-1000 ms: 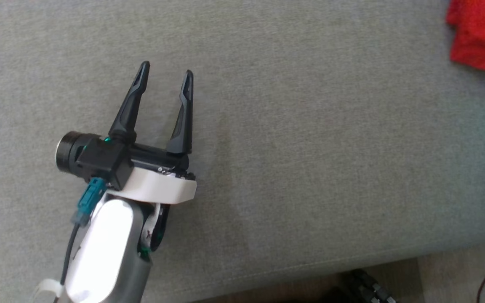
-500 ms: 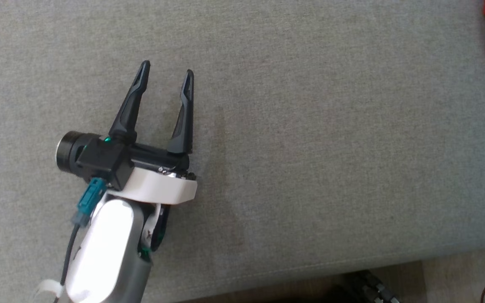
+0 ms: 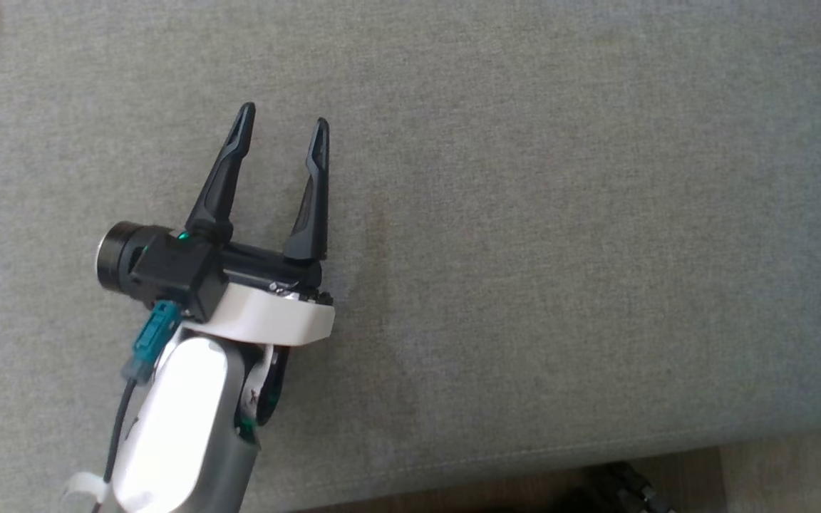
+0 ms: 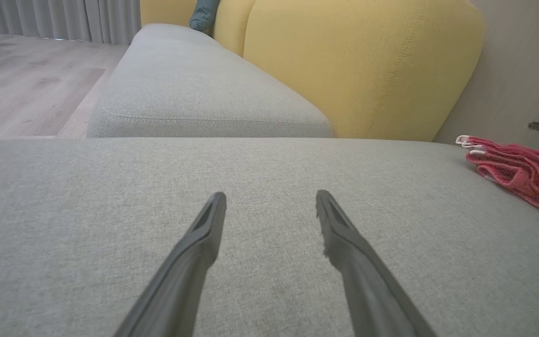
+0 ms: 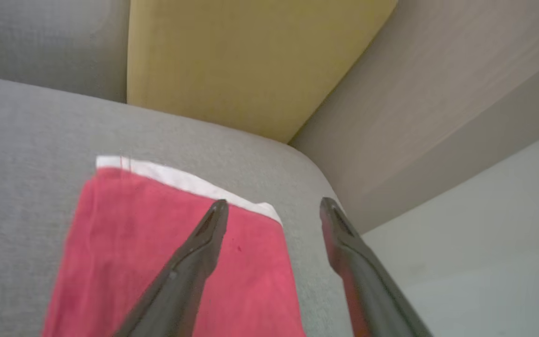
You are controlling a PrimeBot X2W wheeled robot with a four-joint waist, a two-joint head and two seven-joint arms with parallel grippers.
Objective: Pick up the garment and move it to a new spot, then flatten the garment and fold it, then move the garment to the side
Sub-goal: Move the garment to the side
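- The folded red garment (image 5: 124,243), trimmed in white, lies flat at the right end of the grey sofa seat (image 3: 524,249), near the yellow back cushion (image 5: 251,61); this looks like the side spot the task asks for
- The right gripper (image 5: 274,203) hangs just above it with fingers spread, pinching nothing; one finger is over the cloth and the other over the seat's edge, which suits a release rather than a grab
- The left gripper (image 3: 284,115) hovers over bare seat, well apart from the garment, spread and empty, probably parked clear of the fold
- The task seems at or near its end
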